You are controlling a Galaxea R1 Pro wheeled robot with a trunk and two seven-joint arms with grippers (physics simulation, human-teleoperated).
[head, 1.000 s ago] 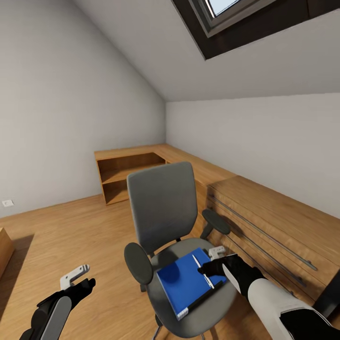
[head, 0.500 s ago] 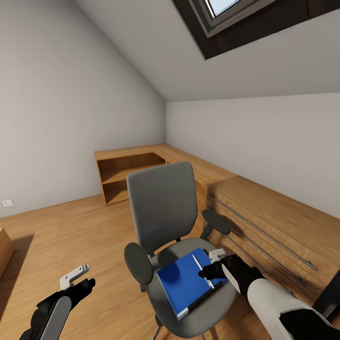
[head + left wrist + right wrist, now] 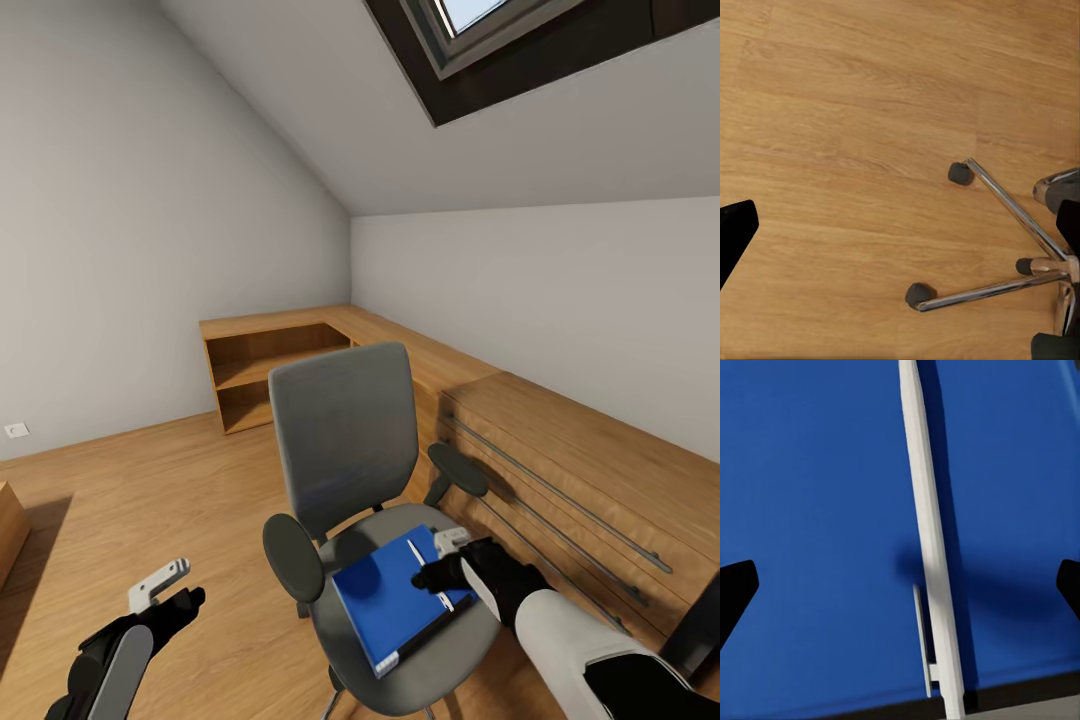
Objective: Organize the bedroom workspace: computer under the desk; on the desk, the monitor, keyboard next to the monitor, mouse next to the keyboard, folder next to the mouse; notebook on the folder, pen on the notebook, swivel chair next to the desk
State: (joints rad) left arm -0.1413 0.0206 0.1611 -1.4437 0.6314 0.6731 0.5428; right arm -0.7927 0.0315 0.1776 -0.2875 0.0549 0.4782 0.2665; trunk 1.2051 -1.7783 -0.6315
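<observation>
The grey swivel chair (image 3: 345, 440) stands in the bedroom on the wood floor. Flat on its seat lies the blue folder (image 3: 385, 595), and the white pen (image 3: 415, 552) rests on top of the folder. A dark strip runs along the folder's near edge; I cannot tell whether it is the notebook. My right gripper (image 3: 438, 560) hovers open just over the pen. In the right wrist view the pen (image 3: 930, 532) crosses the folder (image 3: 810, 510) between the spread fingers of the right gripper (image 3: 904, 585). My left gripper (image 3: 172, 592) hangs open over the floor, left of the chair.
A low light-wood dresser (image 3: 560, 450) with an open shelf unit (image 3: 260, 380) runs along the walls behind and right of the chair. The chair's chrome base (image 3: 1020, 217) and castors sit close to my left gripper (image 3: 902, 229). A black object (image 3: 705, 620) shows at the right edge.
My right gripper has shifted slightly left and down over the pen. The left arm, the chair and the folder have not moved.
</observation>
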